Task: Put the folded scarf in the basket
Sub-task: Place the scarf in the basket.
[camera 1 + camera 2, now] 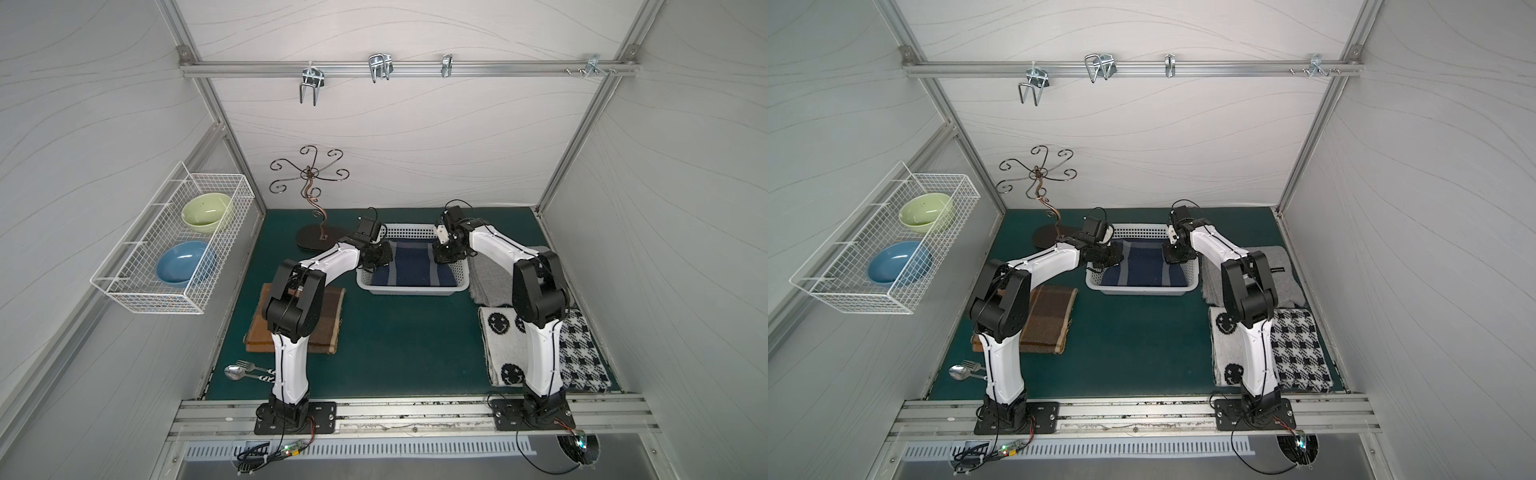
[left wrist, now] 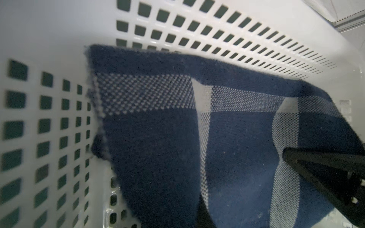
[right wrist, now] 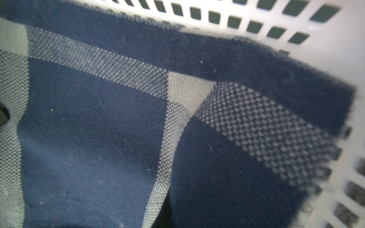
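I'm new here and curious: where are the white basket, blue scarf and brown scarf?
white basket (image 1: 409,290): in a top view, on its near wall.
blue scarf (image 1: 411,266): in a top view, on its dark middle patch.
brown scarf (image 1: 330,320): in a top view, on its uncovered checked part.

Navy-and-white checked woven scarf: cut off by the frame edge in both wrist views; white perforated plastic basket: nearest wall blurred there; brown plaid folded scarf: part-covered by white-and-black left arm; smiley-patterned black-and-white scarf and grey folded scarf: part-covered by right arm; small dark label on grey scarf: too small to read
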You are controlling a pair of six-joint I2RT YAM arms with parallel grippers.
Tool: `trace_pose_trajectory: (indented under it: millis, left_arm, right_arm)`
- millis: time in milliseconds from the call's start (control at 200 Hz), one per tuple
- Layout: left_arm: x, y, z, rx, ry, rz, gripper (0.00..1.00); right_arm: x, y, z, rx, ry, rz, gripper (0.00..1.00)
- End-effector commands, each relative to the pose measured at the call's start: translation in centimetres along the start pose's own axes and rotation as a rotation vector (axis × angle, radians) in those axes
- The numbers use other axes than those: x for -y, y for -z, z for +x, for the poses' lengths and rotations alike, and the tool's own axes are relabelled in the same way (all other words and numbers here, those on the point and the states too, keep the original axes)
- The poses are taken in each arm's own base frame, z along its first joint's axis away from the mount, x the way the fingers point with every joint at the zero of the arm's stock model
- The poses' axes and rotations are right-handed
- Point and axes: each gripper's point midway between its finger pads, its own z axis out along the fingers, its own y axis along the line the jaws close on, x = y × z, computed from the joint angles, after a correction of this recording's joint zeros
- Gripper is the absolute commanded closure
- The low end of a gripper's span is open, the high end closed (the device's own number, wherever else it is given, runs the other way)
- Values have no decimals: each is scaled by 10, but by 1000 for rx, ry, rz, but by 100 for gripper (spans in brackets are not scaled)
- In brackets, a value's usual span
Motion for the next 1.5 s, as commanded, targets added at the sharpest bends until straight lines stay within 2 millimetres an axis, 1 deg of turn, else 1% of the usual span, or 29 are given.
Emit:
trace_pose_trajectory:
  millis: [0,65,130,200,325,465,630,735,815,895,960,1005,1046,1101,1156,1211,1286,1336,1416,1491]
  left_arm:
    - [-7,-5,-7,35,-16,-23,90]
    - [-8,-6,-6,33,-15,-26,85]
    - [-7,-4,-7,38,-19,-27,77]
    - [-5,1,-10,48,-23,-25,72]
    - [-1,12,-15,63,-31,-23,66]
    - [1,20,-18,73,-32,-26,63]
    - [0,26,-16,75,-30,-32,57]
    - [2,34,-19,89,-35,-33,55]
    - [2,44,-23,105,-47,-55,53]
    - [1,60,-30,141,-65,-86,50]
    - [2,71,-36,171,-78,-95,50]
    - [5,77,-38,181,-81,-90,51]
    - [11,81,-40,188,-81,-73,51]
    - [20,80,-41,193,-75,-22,53]
    - [30,71,-39,181,-56,46,55]
    - [35,60,-34,145,-42,88,57]
    - [34,44,-27,108,-33,87,58]
    - [32,38,-23,99,-34,83,59]
    - [26,32,-18,90,-33,69,59]
    - [24,33,-17,88,-36,62,59]
  right_arm:
    - [9,1,6,-34,22,67,88]
    - [8,3,5,-28,27,70,83]
    - [7,4,5,-22,30,71,79]
    - [6,5,5,-24,36,73,74]
    - [4,13,5,-15,45,85,63]
    - [6,25,1,8,50,108,57]
    - [8,37,0,29,58,131,54]
    - [10,47,-2,43,58,146,53]
    - [11,57,-2,52,64,173,52]
    - [12,69,-5,73,69,189,52]
    - [7,76,-9,99,71,169,53]
    - [1,78,-11,107,70,141,56]
    - [-7,76,-13,107,72,103,61]
    - [-18,71,-14,102,76,54,68]
    - [-28,62,-15,85,73,1,77]
    - [-31,51,-16,72,67,-15,80]
    - [-30,35,-16,44,66,-12,82]
    - [-24,25,-15,26,71,15,82]
    - [-12,14,-12,1,85,71,83]
    - [-1,3,-9,-20,107,128,85]
